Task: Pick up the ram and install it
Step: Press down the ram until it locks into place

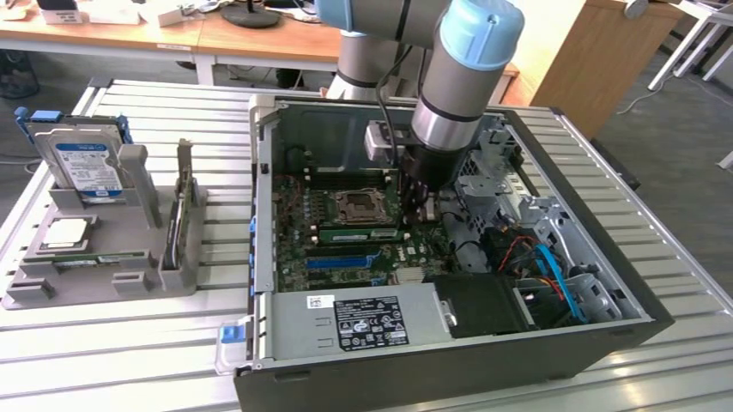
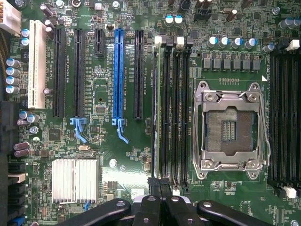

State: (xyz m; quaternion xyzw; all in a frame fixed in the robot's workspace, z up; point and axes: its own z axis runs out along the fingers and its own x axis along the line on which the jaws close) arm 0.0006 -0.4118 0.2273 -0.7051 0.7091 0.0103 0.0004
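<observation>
The ram, a thin green stick with a white label, stands on edge in a memory slot beside the empty CPU socket inside the open computer case. In the wrist view the ram shows edge-on as a pale line along the outermost of the black slots. My gripper hangs inside the case over the ram's end. Its black fingertips are pressed together, shut, right at the end of that slot. I cannot tell whether they pinch the stick or only rest on it.
The case's walls and drive cage hem the arm in. Cables lie at the exterior view's right. A grey holder beside the case carries a hard drive, a silver CPU and another green stick.
</observation>
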